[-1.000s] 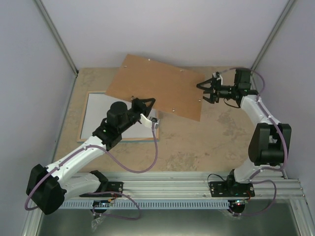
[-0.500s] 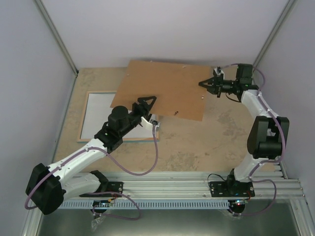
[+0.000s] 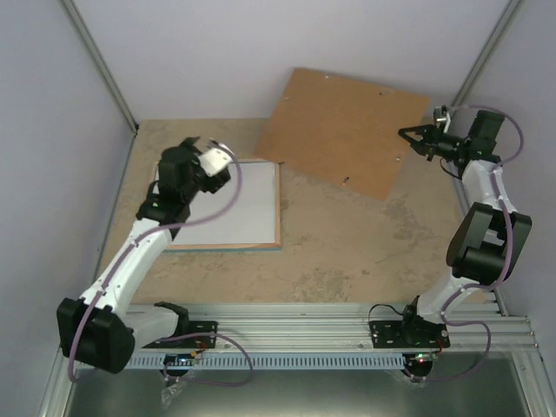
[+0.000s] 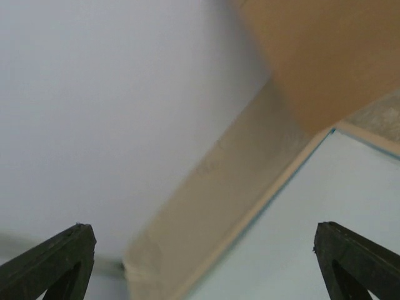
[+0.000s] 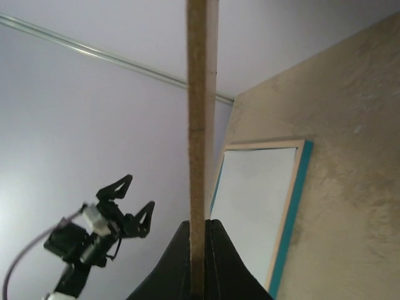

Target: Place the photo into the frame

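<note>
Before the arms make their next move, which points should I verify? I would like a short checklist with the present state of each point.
1. Right gripper shut on the edge of the backing panel: ok.
2. Backing panel lifted clear of the frame: ok, it hangs raised and tilted at the far right.
3. Left gripper open and empty: ok.
4. Frame lying flat, its inside uncovered: ok.
5. Photo located: not ok, no view shows it.
6. Whether the white surface inside the frame is ready for the photo: cannot tell.
</note>
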Robot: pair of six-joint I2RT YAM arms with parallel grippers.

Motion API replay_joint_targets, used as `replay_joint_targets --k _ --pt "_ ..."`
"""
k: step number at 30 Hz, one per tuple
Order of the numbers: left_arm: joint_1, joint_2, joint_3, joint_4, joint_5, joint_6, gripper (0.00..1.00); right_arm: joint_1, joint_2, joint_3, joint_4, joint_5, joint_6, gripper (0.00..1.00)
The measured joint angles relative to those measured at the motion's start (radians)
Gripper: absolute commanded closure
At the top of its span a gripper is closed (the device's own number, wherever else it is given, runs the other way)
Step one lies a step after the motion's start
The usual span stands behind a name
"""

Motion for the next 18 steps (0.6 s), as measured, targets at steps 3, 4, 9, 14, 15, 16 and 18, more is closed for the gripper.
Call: replay_joint_targets --k 3,4,9,14,15,16,18 --pt "0.179 0.061 0.055 -0.119 0.085 -0.221 0.01 -0.031 0.0 0.0 -0.023 -0.006 -0.051 0.99" --pt "0.253 0.087 0.07 -0.16 0.126 -0.286 0.01 -0.035 0.0 0.0 -0.036 -0.005 -0.067 0.99" --pt "0.516 0.247 0.137 -0.334 0.291 -0.488 0.01 -0.037 -0.004 -0.018 -0.067 -0.013 -0.133 0.99" --pt "0.723 0.473 0.226 -0.476 0.455 -0.579 0.01 -0.034 -0.022 -0.055 -0.092 -0.023 -0.163 0.99" --pt "0.774 0.521 0.247 -0.508 0.486 -0.589 0.01 -0.034 -0.026 -0.061 -0.097 -0.023 -0.167 0.99" --pt "0.819 0.562 0.266 -0.525 0.503 -0.594 0.01 -0.034 -0.028 -0.066 -0.097 -0.024 -0.168 0.99" --pt "0.885 0.63 0.306 -0.56 0.521 -0.596 0.02 -0.034 -0.037 -0.077 -0.1 -0.024 -0.173 0.99"
